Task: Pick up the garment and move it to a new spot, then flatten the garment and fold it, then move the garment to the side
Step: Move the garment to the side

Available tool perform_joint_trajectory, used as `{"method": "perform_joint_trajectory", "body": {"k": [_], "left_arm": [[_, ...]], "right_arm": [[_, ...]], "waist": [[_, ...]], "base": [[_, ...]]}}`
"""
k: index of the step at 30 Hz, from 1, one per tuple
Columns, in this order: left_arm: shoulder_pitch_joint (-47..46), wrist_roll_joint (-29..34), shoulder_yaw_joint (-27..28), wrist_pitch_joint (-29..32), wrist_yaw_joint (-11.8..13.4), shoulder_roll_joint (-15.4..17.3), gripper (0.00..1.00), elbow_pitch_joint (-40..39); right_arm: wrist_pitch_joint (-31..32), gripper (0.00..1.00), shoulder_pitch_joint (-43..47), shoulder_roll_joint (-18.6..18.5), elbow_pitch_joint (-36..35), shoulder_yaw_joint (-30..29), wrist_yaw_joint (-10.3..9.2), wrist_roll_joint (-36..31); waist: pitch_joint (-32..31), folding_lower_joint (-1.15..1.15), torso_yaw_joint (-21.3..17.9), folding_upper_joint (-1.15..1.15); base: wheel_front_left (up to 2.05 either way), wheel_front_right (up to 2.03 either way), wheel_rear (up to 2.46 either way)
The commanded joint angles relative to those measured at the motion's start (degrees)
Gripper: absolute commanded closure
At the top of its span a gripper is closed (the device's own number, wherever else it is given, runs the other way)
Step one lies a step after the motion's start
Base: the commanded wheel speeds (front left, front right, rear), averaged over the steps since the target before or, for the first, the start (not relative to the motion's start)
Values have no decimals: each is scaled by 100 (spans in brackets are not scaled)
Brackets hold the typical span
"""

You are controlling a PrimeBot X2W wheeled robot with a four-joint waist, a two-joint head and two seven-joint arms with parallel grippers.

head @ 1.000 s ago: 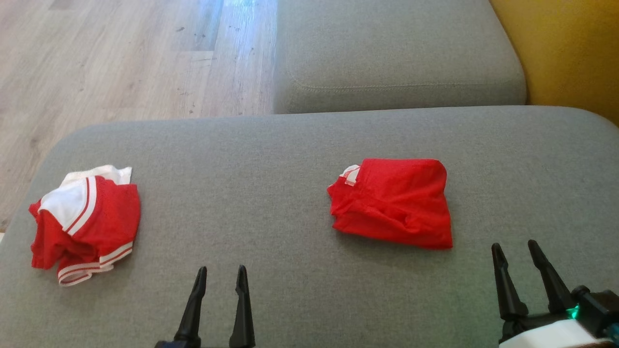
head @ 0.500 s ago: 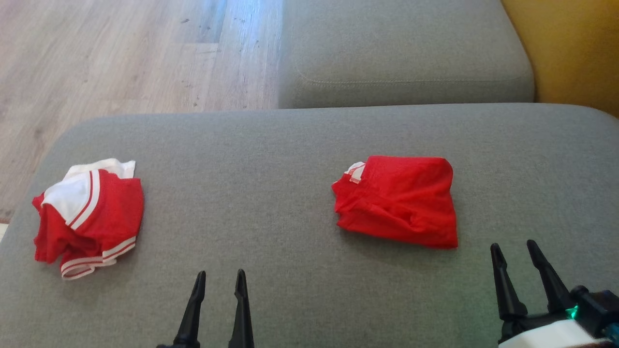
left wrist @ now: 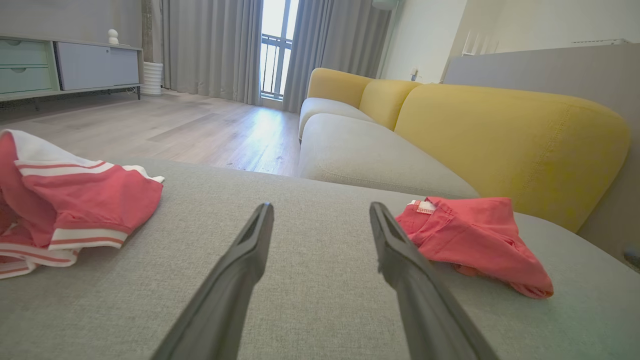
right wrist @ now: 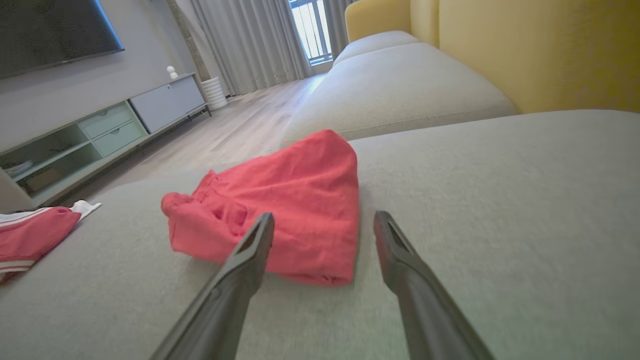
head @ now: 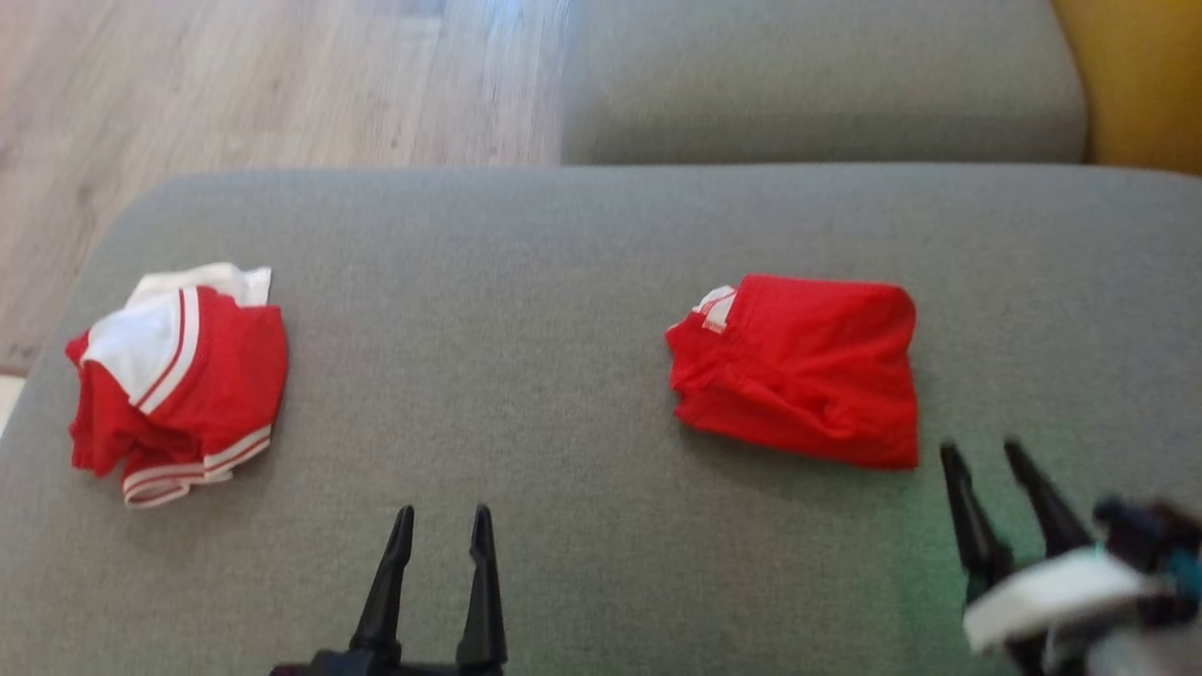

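Observation:
A plain red garment (head: 798,371) lies folded and rumpled on the grey cushion (head: 526,282), right of centre. A red garment with white stripes (head: 178,380) lies crumpled near the cushion's left end. My right gripper (head: 981,449) is open and empty, just off the plain garment's near right corner; the right wrist view has that garment (right wrist: 290,200) right beyond my open gripper (right wrist: 325,216). My left gripper (head: 441,512) hovers open and empty over bare cushion between the two. In the left wrist view my gripper (left wrist: 321,207) points between the striped garment (left wrist: 75,205) and the plain one (left wrist: 475,240).
A second grey seat cushion (head: 817,84) lies beyond, with a yellow sofa back (head: 1146,75) to the right. Wooden floor (head: 235,84) begins past the cushion's far left edge. A low cabinet (right wrist: 130,115) stands against the wall across the room.
The head camera has shifted, sliding the whole picture right and up. My right gripper has drawn closer to the plain red garment's near corner and looks blurred. Both garments lie as before.

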Motion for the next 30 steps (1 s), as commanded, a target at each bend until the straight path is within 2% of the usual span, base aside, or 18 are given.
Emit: {"method": "perform_joint_trajectory", "body": {"k": [1, 7, 8, 12, 18, 19, 20, 21, 22, 26, 30], "left_arm": [[-376, -34, 64, -55, -31, -29, 0, -166], [-745, -76, -131, -55, -51, -29, 0, -130], [-745, -76, -131, -55, -51, -29, 0, -130], [-993, -126, -229, -55, -46, -29, 0, -82], [-1188, -172, -326, -55, -16, -29, 0, -60], [-1213, -175, -335, -55, -11, -29, 0, -57], [-1239, -175, -345, -55, -8, -29, 0, -54], [-1267, -175, -353, -55, -6, -29, 0, -49], [-1292, -174, -361, -55, -6, -29, 0, -40], [-1362, -162, -357, -55, 8, -29, 0, -37], [-1421, -150, -332, -55, 4, -29, 0, -76]], "right_arm": [[182, 0, -678, -281, -52, 183, -5, 245], [1011, 0, -1599, -674, 358, 369, -5, 1516], [1011, 0, -1599, -674, 358, 369, -5, 1516], [1589, 0, -2090, -920, 885, 423, -5, 2322], [1933, 0, -2437, -1040, 1412, 730, -5, 2794], [1973, 5, -2496, -1035, 1476, 804, -5, 2857], [2004, 25, -2557, -1031, 1532, 872, -5, 2918], [2040, 72, -2611, -1016, 1570, 946, -5, 2991], [2053, 100, -2664, -1009, 1608, 1008, -5, 3060], [1903, 100, -2859, -1109, 1713, 1128, -5, 3231], [1709, 100, -3064, -1518, 1840, 1158, -5, 3118]], "waist": [[285, 0, 73, 0], [760, 0, 233, 0], [760, 0, 233, 0], [1002, 0, 355, 0], [1209, 0, 439, 0], [1241, 0, 440, 0], [1277, 0, 440, 0], [1301, 0, 440, 0], [1321, 0, 437, 0], [1398, 0, 370, 0], [1528, 0, 152, 0]], "base": [[0, 0, 0], [0, 0, 0], [0, 0, 0], [0, 0, 0], [0, 0, 0], [0, 0, 0], [0, 0, 0], [0, 0, 0], [0, 0, 0], [0, 0, 0], [0, 0, 0]]}}
